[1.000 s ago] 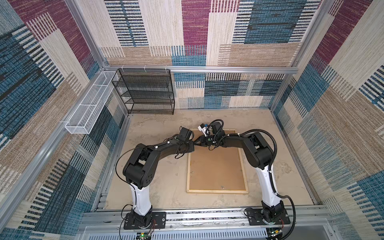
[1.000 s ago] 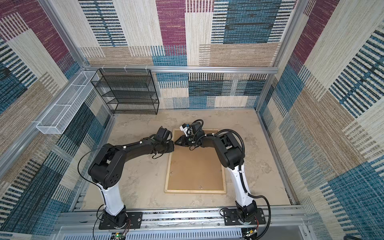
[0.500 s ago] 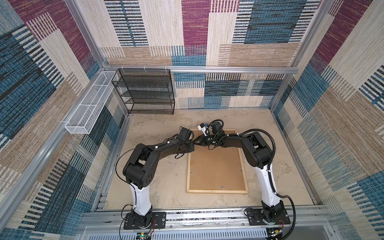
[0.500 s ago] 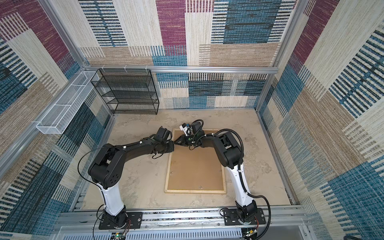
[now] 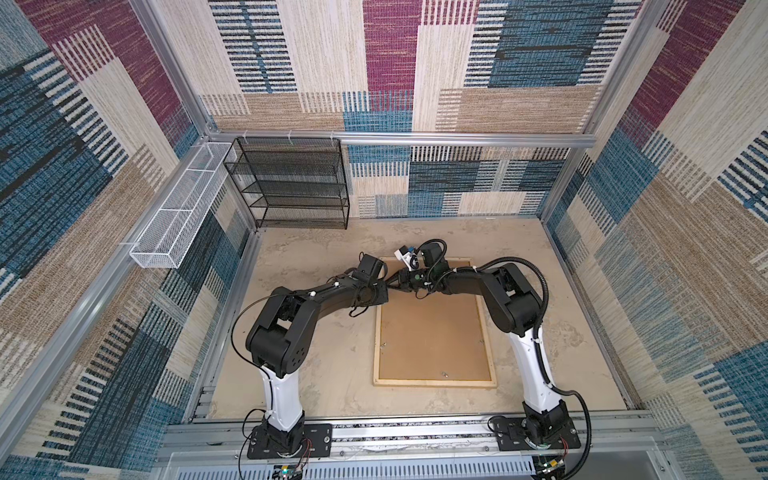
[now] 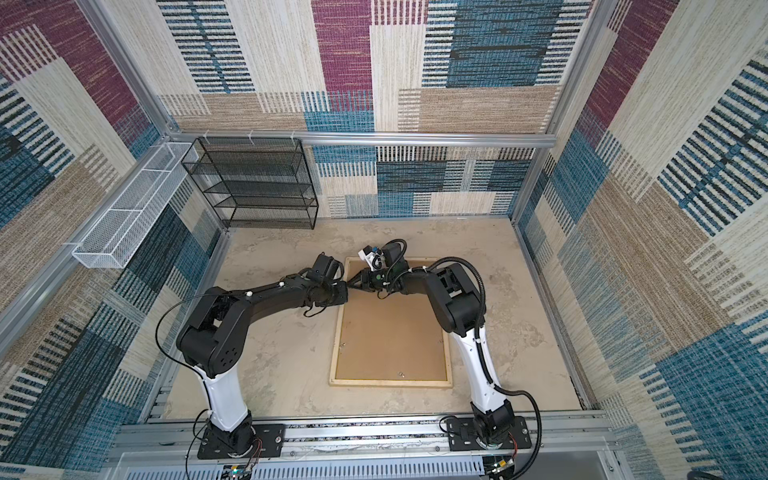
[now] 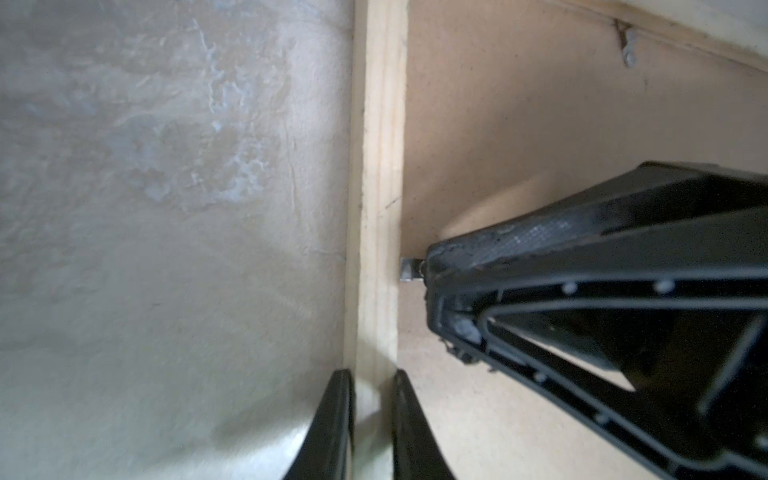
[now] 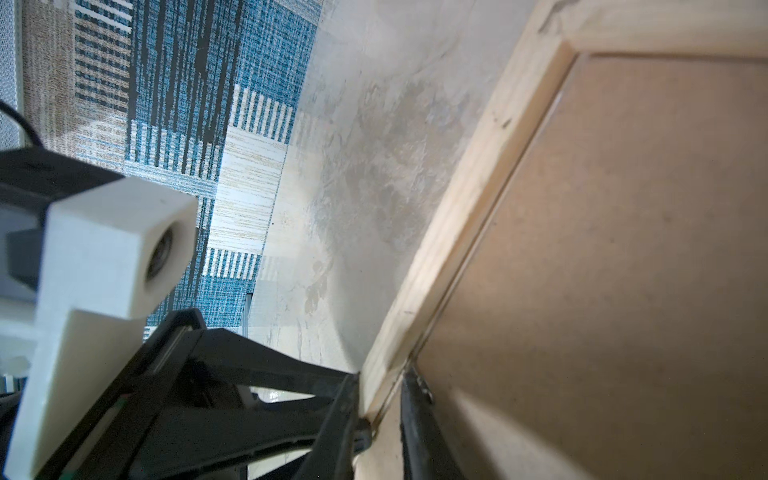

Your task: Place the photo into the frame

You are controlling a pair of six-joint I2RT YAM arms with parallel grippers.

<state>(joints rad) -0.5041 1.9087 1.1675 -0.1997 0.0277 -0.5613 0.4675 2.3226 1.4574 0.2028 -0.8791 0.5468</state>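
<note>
"Where's the photo?"

"I can't see it. The frame [image 5: 436, 381] [image 6: 390, 382] lies flat, back up, in the middle of the table [image 5: 332, 374]. The brown backing board [image 5: 432, 332] fills it and hides whatever is underneath."

"And the arms?"

"They meet at the frame's far left side. The left gripper [image 7: 372, 415] is nearly closed, pinching the wooden strip. The right gripper [image 7: 430, 270] has its tips at a small metal tab [image 7: 411, 270] on the strip's inner edge. I can't tell whether it's gripping the tab. From above, the tips are just a dark tangle."

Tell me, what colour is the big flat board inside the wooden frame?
Plain brown. The backing board shows best in a top view.
</note>
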